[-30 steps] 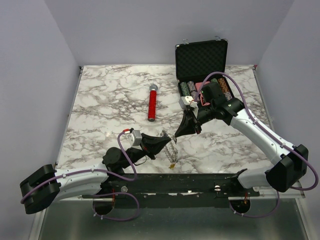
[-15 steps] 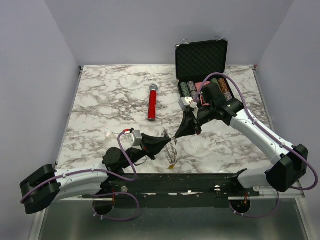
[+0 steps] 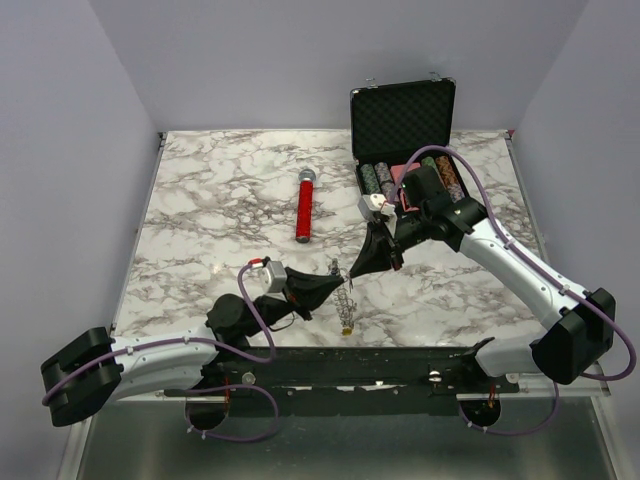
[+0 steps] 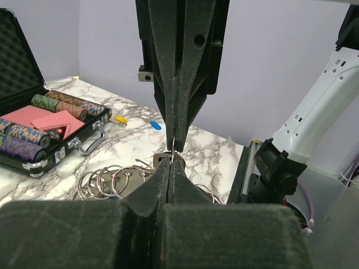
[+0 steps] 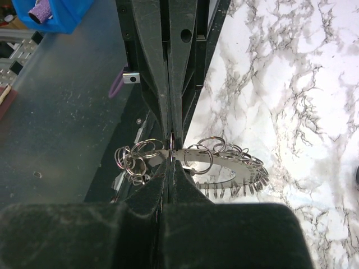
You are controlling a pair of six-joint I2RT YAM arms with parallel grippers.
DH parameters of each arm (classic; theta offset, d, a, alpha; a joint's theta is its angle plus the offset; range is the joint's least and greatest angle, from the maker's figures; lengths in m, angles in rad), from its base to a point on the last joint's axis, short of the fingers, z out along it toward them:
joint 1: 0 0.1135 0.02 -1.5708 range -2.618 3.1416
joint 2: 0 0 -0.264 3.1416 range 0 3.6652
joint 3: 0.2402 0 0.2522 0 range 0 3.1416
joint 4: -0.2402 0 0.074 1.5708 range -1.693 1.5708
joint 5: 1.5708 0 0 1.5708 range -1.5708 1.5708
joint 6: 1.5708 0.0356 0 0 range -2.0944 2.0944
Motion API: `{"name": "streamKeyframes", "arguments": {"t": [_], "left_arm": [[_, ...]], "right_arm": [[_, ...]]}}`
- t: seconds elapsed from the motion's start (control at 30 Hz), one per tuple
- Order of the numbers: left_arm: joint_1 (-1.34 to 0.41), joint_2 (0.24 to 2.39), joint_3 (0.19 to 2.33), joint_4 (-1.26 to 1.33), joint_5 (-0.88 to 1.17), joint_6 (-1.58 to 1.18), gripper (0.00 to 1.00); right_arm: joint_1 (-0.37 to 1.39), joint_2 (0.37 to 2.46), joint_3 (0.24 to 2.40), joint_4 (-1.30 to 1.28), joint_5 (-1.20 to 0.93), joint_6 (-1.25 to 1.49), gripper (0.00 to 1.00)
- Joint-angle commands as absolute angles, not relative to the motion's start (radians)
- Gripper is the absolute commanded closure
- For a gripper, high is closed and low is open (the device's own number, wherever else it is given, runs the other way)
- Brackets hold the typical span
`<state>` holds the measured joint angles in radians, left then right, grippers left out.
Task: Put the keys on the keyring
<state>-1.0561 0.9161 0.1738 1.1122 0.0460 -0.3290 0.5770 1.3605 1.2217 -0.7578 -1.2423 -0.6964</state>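
Grip: my left fingers (image 4: 170, 168) and my right fingers (image 5: 169, 168) are both pinched shut on the keyring (image 5: 247, 168), tip against tip, with only its thin metal between them.
Keyring: it hangs between the two tips near the front of the desk (image 3: 220, 220), and its yellow tag (image 3: 345, 328) dangles lowest. I cannot tell whether the tag touches the marble.
Keys: one small blue-headed piece (image 4: 155, 125), which I take for a key, lies flat on the desk beyond the poker chip case (image 3: 402, 120). I cannot find the black-headed one, and I see no key threaded on.
Slip risk: each hold is on a narrow edge, so if either arm pulls away or twists, I judge the band could slide out of one pinch and swing.
Clash risk: my tips meet almost head-on, and any push toward each other would jam finger against finger and bend the loop.
Tangle risk: the bunch of small split rings (image 5: 134, 159) crowds the pinch point and could snag a fingertip as it opens.
Free-hand risk: both hands are occupied, so fetching a key means letting go on one side, and the loop may drop or turn.
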Motion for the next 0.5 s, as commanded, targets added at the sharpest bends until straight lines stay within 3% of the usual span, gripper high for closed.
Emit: {"name": "streamKeyframes", "arguments": {"t": [0.0,0.2,0.47], "left_arm": [[-1.060,0.911,0.216,1.117,0.080,-0.272,1.00],[-1.057,0.845,0.161,1.120,0.124,-0.141,1.00],[-1.032,0.667,0.109,0.971,0.192,-0.005,1.00]], "right_arm": [[0.583,1.344,1.201,-0.752,-1.296,-0.677,1.00],[0.583,1.335,1.210,-0.773,-1.256,-0.696,1.00],[0.583,1.341,1.241,-0.972,-1.322,-0.952,1.00]]}}
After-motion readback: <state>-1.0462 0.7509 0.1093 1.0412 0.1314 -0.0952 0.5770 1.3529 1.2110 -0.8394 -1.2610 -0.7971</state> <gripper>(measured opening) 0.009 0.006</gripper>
